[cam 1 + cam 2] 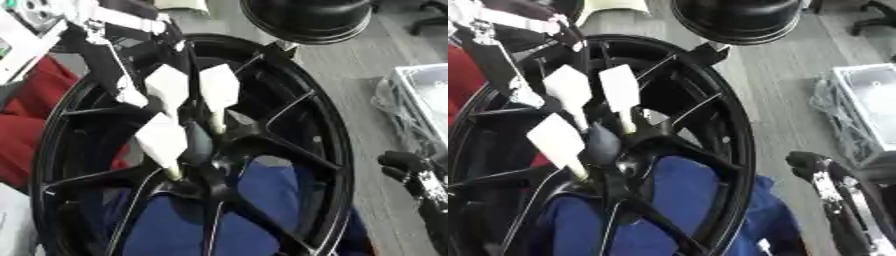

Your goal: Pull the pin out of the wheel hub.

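A black spoked wheel (328,150) fills the view, its hub (203,167) near the middle. Three pins with white block-shaped heads stand in the hub: one at the upper right (219,86), one beside it (166,85) and one lower left (162,140). My left hand (122,87), silver and black, reaches in from the upper left and lies close against the middle pin's head; its fingers are hard to make out. My right hand (814,170) rests apart at the lower right, outside the rim, fingers relaxed and holding nothing.
Blue cloth (271,192) lies under the wheel and shows between the spokes. Something red (26,125) sits at the left. Another black wheel lies on the floor beyond the rim. A white crate (868,95) stands on the grey floor at the right.
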